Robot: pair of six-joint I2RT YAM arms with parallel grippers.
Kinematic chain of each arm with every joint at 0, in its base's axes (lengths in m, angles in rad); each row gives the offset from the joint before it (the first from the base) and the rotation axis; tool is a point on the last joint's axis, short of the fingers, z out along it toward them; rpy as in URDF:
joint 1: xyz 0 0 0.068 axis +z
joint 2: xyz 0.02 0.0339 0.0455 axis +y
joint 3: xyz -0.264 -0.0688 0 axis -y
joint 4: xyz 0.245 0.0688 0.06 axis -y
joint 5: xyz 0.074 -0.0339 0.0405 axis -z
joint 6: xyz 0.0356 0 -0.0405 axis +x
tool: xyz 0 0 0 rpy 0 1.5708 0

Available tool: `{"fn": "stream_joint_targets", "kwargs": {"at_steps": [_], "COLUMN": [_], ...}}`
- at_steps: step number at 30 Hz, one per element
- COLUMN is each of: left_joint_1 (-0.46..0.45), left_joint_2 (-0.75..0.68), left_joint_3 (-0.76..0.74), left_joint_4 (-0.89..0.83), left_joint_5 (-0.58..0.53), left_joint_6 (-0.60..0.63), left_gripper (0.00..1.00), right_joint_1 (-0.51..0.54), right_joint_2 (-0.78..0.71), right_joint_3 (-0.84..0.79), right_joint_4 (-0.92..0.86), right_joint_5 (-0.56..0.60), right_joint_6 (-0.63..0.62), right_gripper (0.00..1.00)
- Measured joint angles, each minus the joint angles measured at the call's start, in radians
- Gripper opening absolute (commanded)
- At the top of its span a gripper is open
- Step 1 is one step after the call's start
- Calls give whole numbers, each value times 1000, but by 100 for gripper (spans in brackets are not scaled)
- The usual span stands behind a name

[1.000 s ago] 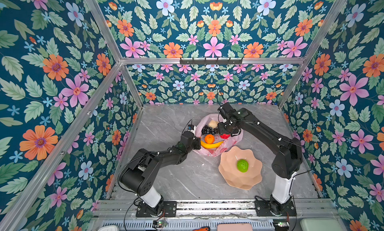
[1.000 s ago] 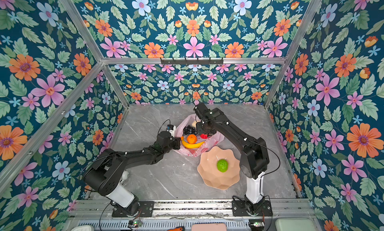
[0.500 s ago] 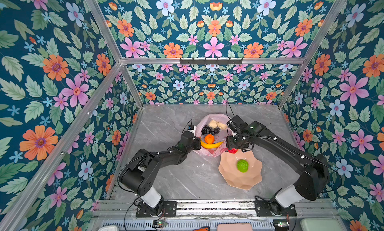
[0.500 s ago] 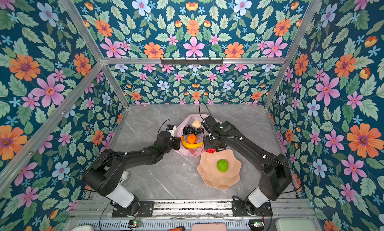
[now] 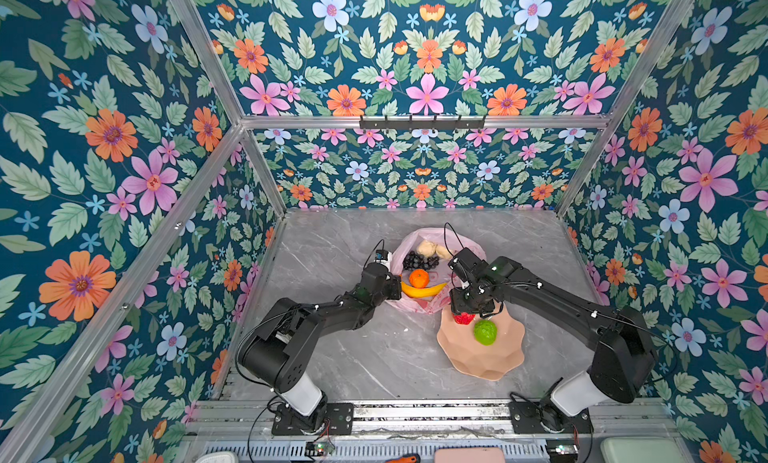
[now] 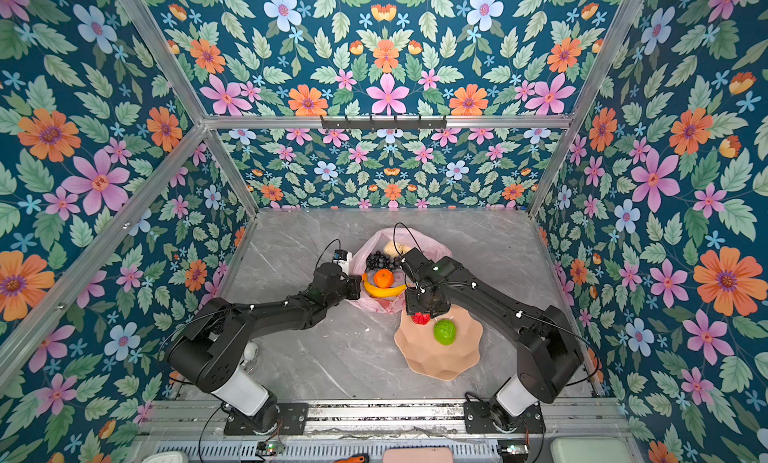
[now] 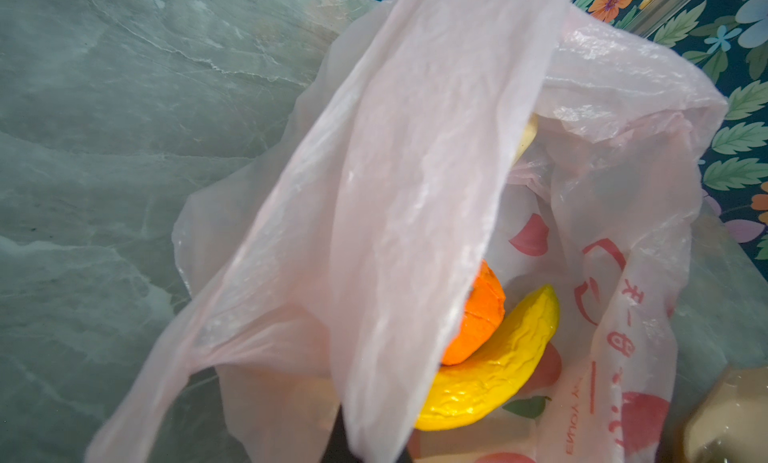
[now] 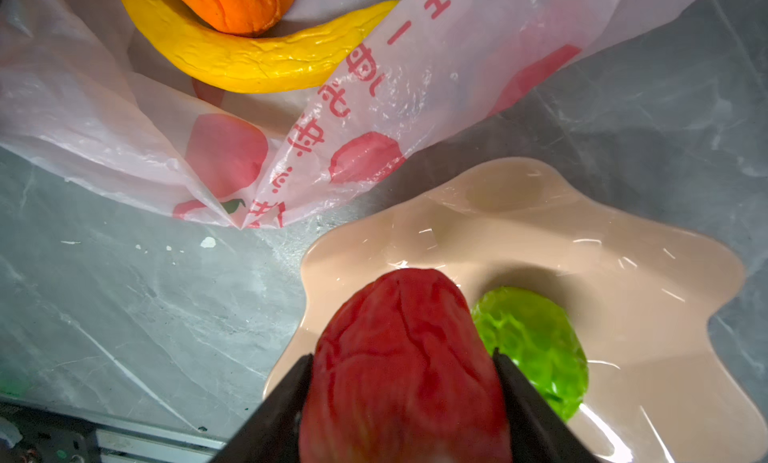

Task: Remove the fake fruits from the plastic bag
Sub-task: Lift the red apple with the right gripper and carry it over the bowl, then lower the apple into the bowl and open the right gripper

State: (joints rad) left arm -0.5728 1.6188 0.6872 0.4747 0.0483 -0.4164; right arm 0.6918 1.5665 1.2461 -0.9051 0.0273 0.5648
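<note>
One fruit, the bumpy green fruit [image 5: 485, 332], already lies in the peach bowl [image 5: 498, 361]; a second, the red apple [image 8: 405, 365], is clamped between the right gripper [image 8: 403, 398] jaws just above the bowl's far rim, not yet released. Left in the plastic bag [image 5: 419, 305], which sits on the table beside the bowl: banana [image 5: 422, 290], orange [image 5: 418, 278], grape bunch [image 5: 417, 260] and two beige pieces [image 5: 427, 247]. The left gripper [image 7: 353, 440], closed, pinches a fold of the bag's film, judged to hold the mouth open. Its fingertips are cut off in the left wrist view; draped film veils the grapes there. The right arm hides part of one beige piece in both top views.
</note>
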Motion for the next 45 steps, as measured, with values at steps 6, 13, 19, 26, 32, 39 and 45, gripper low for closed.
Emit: {"fn": "stream_joint_targets", "kwargs": {"at_steps": [6, 13, 19, 26, 32, 39, 45], "left_joint_1": [0, 0, 0, 0, 0, 0, 0], "left_joint_2": [0, 0, 0, 0, 0, 0, 0], "left_joint_3": [0, 0, 0, 0, 0, 0, 0], "left_joint_4": [0, 0, 0, 0, 0, 0, 0], "left_joint_5": [0, 0, 0, 0, 0, 0, 0], "left_joint_6": [0, 0, 0, 0, 0, 0, 0], "left_gripper": [0, 0, 0, 0, 0, 0, 0], "right_joint_1": [-5, -29, -42, -45, -45, -42, -21], "right_joint_2": [47, 72, 83, 83, 83, 75, 64], "right_joint_3": [0, -23, -54, -79, -105, -136, -141], "right_joint_4": [13, 35, 46, 58, 64, 68, 68], "right_joint_5": [19, 29, 29, 28, 23, 1, -9], "right_joint_6": [0, -1, -2, -3, -2, 5, 13], "right_gripper": [65, 65, 64, 64, 64, 64, 64]}}
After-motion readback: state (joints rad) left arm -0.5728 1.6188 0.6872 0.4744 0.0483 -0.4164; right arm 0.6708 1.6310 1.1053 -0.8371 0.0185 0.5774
